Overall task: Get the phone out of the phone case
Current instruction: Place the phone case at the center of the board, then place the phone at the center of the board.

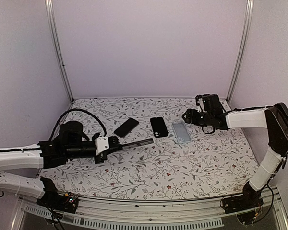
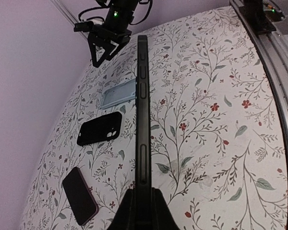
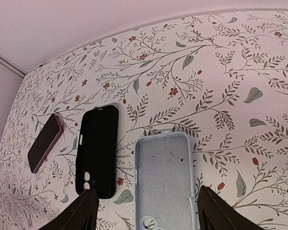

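The slim dark phone [image 2: 142,110] sits clamped edge-on by one end in my tightly closed left gripper [image 2: 142,194], clear of the pale blue soft case [image 3: 163,167] lying beneath my right gripper [image 3: 149,211], whose jaws stand apart, empty. Risk: so short a grip lets the overhanging phone pivot and drop.

We get the phone [image 2: 142,120] edge-on only in the left wrist view, so neither its screen nor its back shows. Its lower end is buried between the fingers [image 2: 127,213] of the left gripper [image 2: 142,194], which the bottom edge chops off. On the right wrist view, the pale case [image 3: 163,177] runs off the bottom, its camera hole half lost. The right gripper [image 3: 148,191] shows us only two dark finger stubs.
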`<act>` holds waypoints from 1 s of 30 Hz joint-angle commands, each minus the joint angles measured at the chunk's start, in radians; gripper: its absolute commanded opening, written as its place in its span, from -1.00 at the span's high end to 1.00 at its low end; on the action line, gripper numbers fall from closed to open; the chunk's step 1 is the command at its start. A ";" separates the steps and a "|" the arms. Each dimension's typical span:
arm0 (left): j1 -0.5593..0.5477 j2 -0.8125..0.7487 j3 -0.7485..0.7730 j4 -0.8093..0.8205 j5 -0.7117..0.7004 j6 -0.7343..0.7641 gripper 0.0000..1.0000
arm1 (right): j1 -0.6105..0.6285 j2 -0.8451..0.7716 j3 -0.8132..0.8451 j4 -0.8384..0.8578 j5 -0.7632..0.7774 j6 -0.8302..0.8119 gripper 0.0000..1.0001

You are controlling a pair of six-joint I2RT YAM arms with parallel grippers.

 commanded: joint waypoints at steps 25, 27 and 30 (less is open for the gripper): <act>0.179 0.488 0.235 0.192 0.096 -1.500 1.00 | 0.000 -0.467 -0.186 -0.151 0.005 0.036 -0.98; 0.198 0.528 0.240 0.209 0.121 -1.526 1.00 | 0.000 -0.482 -0.193 -0.151 0.003 0.038 -0.98; 0.213 0.578 0.247 0.239 0.153 -1.553 1.00 | 0.001 -0.501 -0.200 -0.151 0.000 0.044 -0.98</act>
